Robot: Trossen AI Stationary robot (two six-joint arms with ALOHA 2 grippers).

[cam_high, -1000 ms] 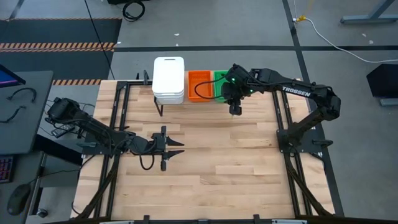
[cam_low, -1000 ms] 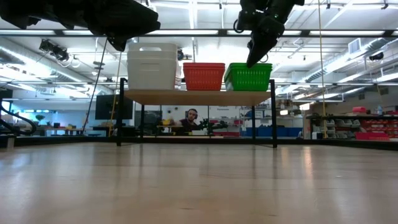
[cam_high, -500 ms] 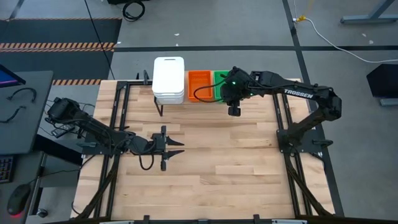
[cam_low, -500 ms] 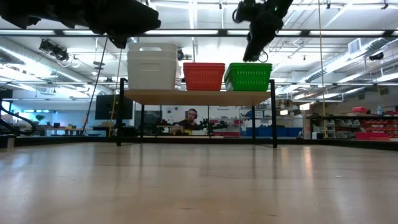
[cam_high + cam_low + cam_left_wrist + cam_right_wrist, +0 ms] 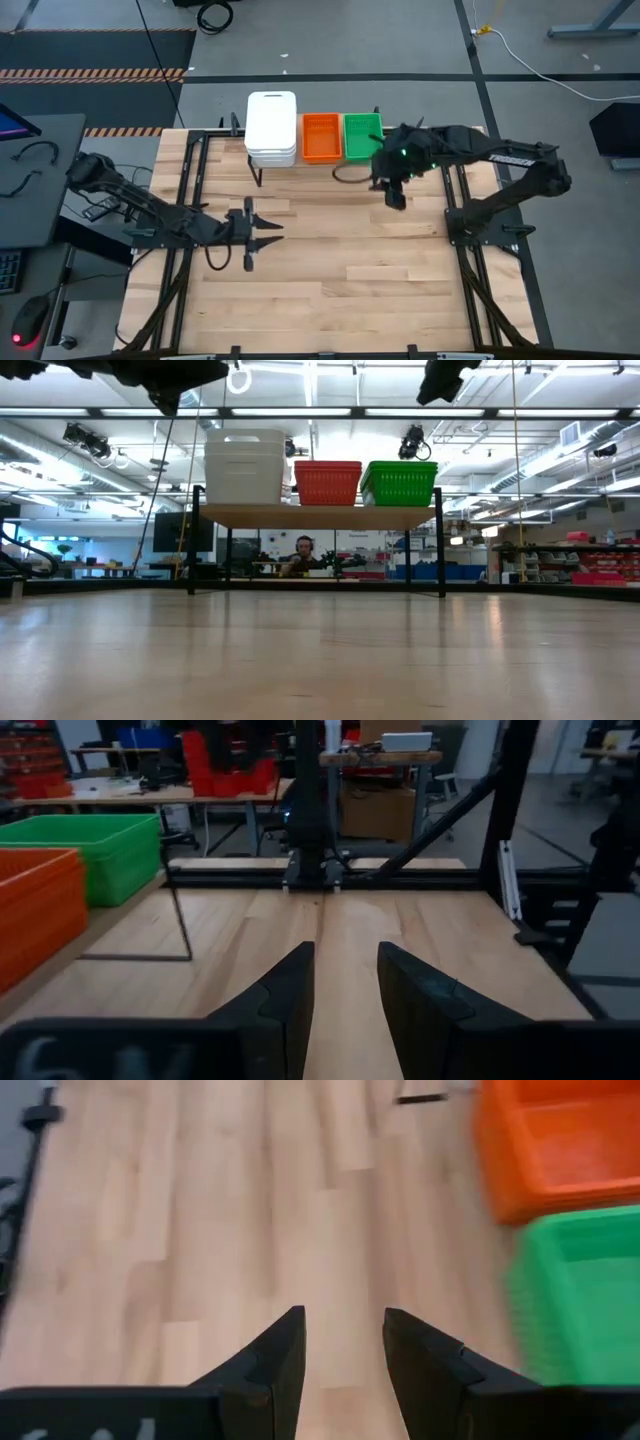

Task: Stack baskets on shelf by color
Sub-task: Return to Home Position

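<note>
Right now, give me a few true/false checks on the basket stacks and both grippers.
1. On the shelf, the low view shows white baskets, then orange baskets, then green baskets. True.
2. The right gripper holds a green basket. False: it is open and empty, over bare tabletop near the shelf.
3. The left gripper is open. True.
4. The orange stack stands taller than the white one. False: the white stack is taller.
</note>
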